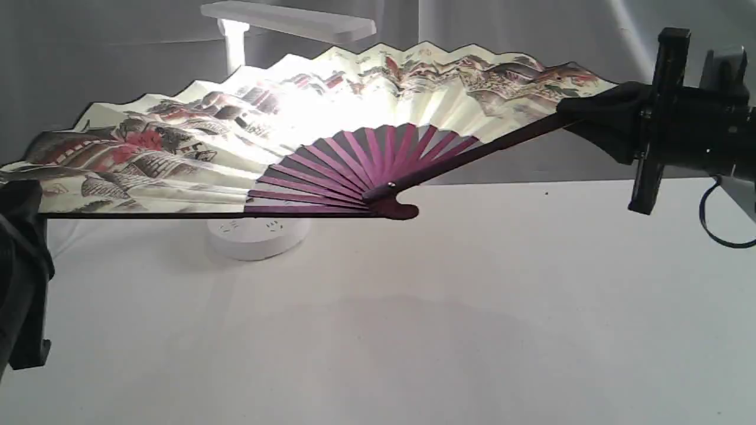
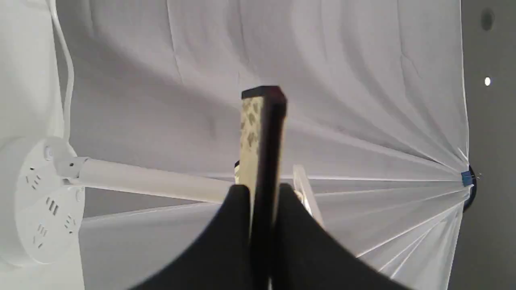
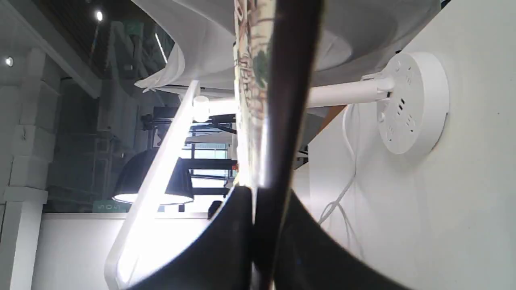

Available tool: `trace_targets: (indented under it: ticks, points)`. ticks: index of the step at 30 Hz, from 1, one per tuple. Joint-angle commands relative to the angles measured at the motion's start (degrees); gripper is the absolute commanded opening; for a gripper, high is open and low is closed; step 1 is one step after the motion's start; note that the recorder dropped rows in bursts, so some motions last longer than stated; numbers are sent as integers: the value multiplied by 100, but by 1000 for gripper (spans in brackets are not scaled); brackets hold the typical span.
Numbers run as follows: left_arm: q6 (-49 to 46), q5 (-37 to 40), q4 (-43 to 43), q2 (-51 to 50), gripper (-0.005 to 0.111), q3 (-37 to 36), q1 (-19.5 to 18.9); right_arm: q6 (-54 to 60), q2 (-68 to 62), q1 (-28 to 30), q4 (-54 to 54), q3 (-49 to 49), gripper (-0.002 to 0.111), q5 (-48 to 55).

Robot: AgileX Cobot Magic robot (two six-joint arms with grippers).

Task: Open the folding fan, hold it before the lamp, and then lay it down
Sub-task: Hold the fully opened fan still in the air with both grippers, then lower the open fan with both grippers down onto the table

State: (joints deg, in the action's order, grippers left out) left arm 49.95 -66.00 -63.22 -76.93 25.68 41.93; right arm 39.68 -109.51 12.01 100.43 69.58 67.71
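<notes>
Folding fan [image 1: 195, 153] open before lamp [image 1: 289, 20] — left fingers [image 2: 217, 249] and right fingers [image 3: 217, 249] seemingly clamp its outer edges.

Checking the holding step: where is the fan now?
In the exterior view the open fan hangs above the table, in front of the lit lamp, spanning most of the width; the left gripper and right gripper each clamp one outer rib.

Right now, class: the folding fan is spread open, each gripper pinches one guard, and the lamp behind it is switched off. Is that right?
No: the lamp is switched on. The right wrist view shows its bar head glowing. The folding fan is spread open, with the left gripper and right gripper each pinching one guard.
</notes>
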Motion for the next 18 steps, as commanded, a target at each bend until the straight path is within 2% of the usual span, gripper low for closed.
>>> trace_targets:
  ticks: [1, 8, 13, 18]
  points:
    - [58, -397, -202, 93, 0, -16, -75, 239, 44, 53, -48, -10, 0, -320]
    - [58, -200, -145, 93, 0, -16, -75, 228, 44, 53, -48, -20, 0, -320]
    - [93, 459, -51, 73, 0, -5, -75, 214, 44, 53, -51, -47, 0, -320]
    - [165, 742, -67, -159, 0, -5, -75, 173, 44, 151, -48, -442, 0, -552]
